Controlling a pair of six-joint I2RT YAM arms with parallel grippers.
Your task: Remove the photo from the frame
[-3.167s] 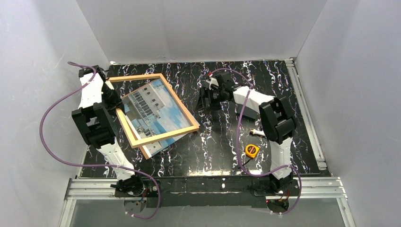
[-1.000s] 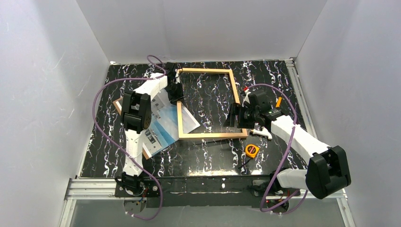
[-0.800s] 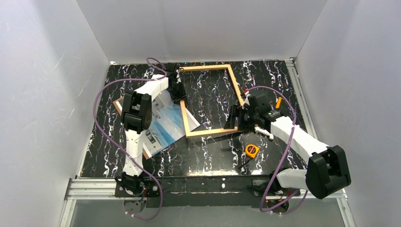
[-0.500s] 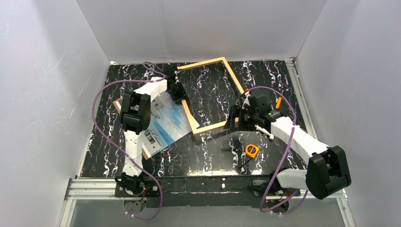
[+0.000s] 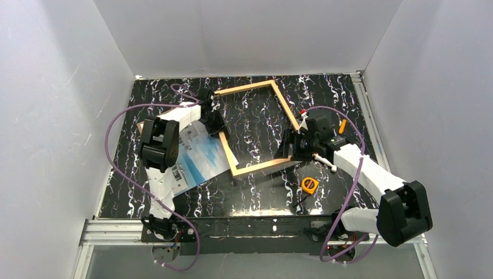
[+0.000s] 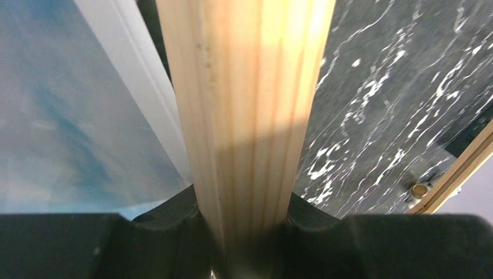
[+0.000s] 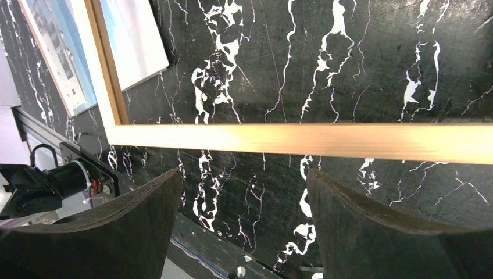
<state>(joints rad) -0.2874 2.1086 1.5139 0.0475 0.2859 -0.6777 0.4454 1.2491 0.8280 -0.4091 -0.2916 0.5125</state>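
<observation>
Top external view: the frame (image 5: 244,87) is off the photo (image 5: 195,160), which lies flat on the worktop (image 5: 343,96) toward its left edge, with a frame strip crossing one corner. Only the left wrist view confirms the left gripper (image 5: 214,123) clamped on a strip. Only the right wrist view shows the right gripper (image 5: 286,150) spread wide and empty, just short of the near strip. Risk: held at a single point, the frame may swing, snagging the photo's corner or striking the spread fingers.
</observation>
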